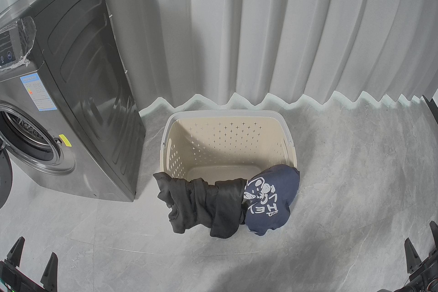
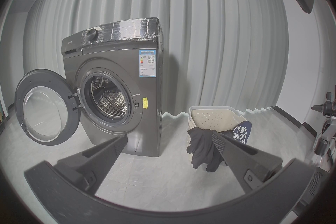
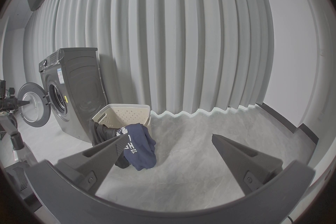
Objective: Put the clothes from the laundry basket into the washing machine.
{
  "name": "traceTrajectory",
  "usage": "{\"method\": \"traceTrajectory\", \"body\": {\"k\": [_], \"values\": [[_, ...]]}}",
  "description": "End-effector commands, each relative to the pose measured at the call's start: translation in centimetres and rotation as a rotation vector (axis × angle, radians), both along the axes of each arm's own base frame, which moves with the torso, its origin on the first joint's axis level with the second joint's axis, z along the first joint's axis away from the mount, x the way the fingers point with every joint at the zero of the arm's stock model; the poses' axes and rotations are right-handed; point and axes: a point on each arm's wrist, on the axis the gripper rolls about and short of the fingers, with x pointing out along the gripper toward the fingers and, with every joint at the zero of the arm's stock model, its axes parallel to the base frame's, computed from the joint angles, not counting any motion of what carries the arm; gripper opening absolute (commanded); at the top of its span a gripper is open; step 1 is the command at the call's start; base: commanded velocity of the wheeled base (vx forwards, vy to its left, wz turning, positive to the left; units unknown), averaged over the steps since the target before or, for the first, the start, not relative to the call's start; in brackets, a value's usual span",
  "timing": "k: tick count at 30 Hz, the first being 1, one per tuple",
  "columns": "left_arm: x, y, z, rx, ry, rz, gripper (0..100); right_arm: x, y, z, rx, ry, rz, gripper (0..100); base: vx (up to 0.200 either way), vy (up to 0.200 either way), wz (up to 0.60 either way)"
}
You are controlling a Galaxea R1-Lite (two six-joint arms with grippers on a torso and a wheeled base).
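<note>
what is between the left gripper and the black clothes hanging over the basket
Only bare grey floor. In the head view, nothing lies between the left gripper and the black clothes draped over the laundry basket rim.

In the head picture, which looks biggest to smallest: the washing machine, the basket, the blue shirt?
1. washing machine, biggest even though partly cut off at the edge
2. basket
3. blue shirt
</note>
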Motion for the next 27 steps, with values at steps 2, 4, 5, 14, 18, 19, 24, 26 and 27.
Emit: {"method": "traceTrajectory", "body": {"k": [2,4,5,14,18,19,24,26,27], "values": [[0.0,0.0,-0.4,0.0,0.003,0.0,100,0.0,0.0,-0.5,0.003,0.0,0.0,100,0.0,0.0,0.0],[0.0,0.0,-0.4,0.0,0.003,0.0,100,0.0,0.0,-0.3,0.002,-0.014,-0.005,100,0.0,0.0,0.0],[0.0,0.0,-0.4,0.0,0.003,0.0,100,-0.1,0.0,-0.1,-0.001,-0.023,0.001,100,0.0,0.0,0.0],[0.0,0.0,-0.4,0.0,0.003,0.0,100,1.8,0.1,5.4,0.036,0.113,0.123,100,0.0,0.0,0.0],[0.0,0.0,-0.4,0.0,0.003,0.002,100,4.9,0.5,5.6,0.112,0.281,0.142,100,0.0,0.0,0.0],[0.0,0.0,-0.4,0.0,0.003,0.002,100,5.6,0.6,5.6,0.125,0.315,0.141,100,0.0,0.0,0.0],[0.0,0.0,-0.4,0.0,0.003,0.0,100,8.7,1.0,4.7,0.134,0.455,0.137,100,0.0,0.0,0.0],[0.0,0.0,-0.4,0.0,0.003,0.0,100,8.9,1.1,4.4,0.128,0.466,0.143,100,0.0,0.0,0.0],[0.0,0.0,-0.4,0.0,0.003,0.0,100,9.3,1.4,4.0,0.115,0.48,0.177,100,0.0,0.0,0.0]]}}
